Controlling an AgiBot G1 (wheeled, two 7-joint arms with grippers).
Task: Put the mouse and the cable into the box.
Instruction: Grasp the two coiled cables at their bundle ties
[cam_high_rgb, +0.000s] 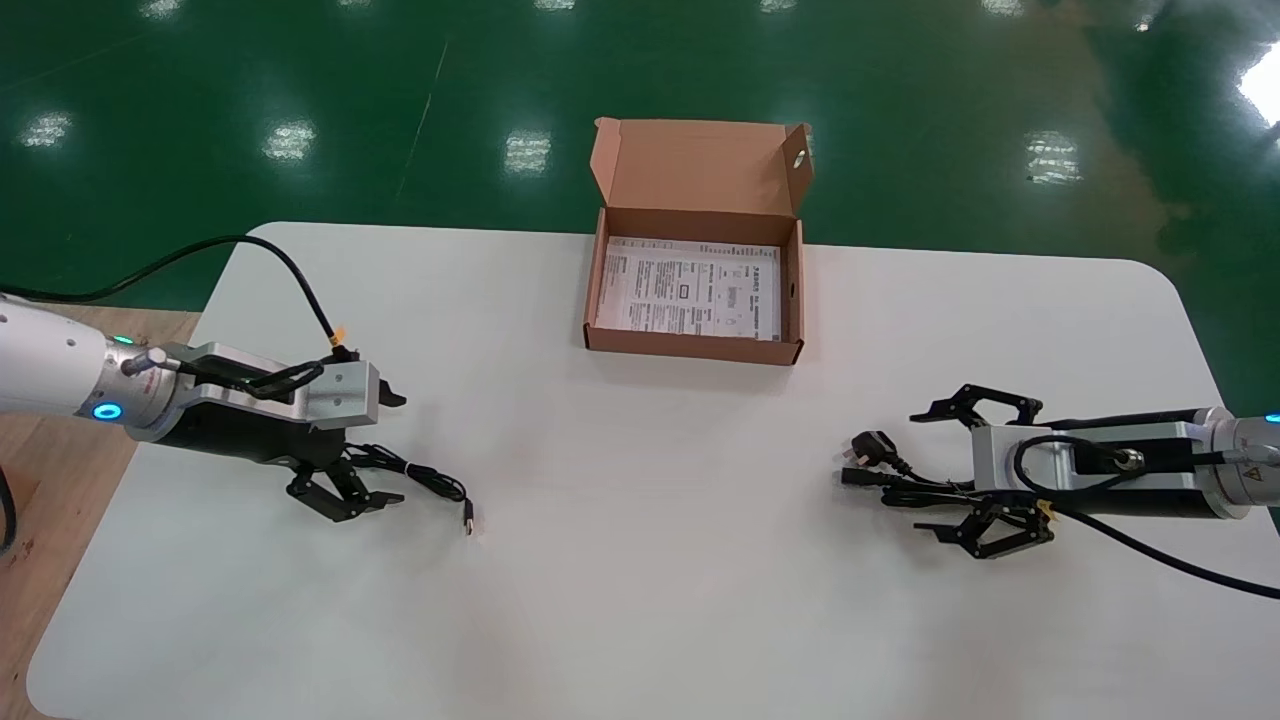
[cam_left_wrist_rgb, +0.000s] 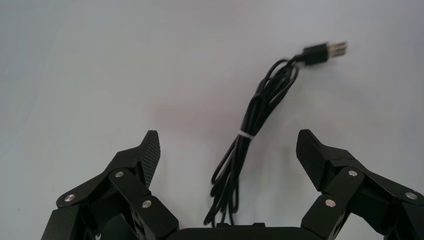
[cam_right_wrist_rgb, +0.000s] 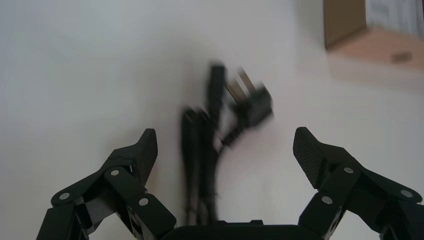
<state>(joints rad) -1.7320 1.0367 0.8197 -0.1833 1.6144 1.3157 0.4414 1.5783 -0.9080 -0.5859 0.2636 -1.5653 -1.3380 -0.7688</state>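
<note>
My left gripper (cam_high_rgb: 385, 448) gapes wide and empty astride the thin black USB lead (cam_left_wrist_rgb: 250, 117), my right gripper (cam_high_rgb: 918, 471) likewise over the bundled black power cable (cam_high_rgb: 880, 468), both well apart from the open brown cardboard box (cam_high_rgb: 690, 346), so I judge closing on them comes next; I see no mouse.

Open cardboard box (cam_high_rgb: 693, 345) far centre, black power cable (cam_high_rgb: 880, 478) bundled right, USB lead (cam_left_wrist_rgb: 244, 134) left

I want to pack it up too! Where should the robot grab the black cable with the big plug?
Probably the bunched middle of the power cable, not its lumpy plug. The strands lie in one narrow bundle on the table, running between the open jaws of the right gripper, so lowering from above and squeezing across it should catch them all.
</note>
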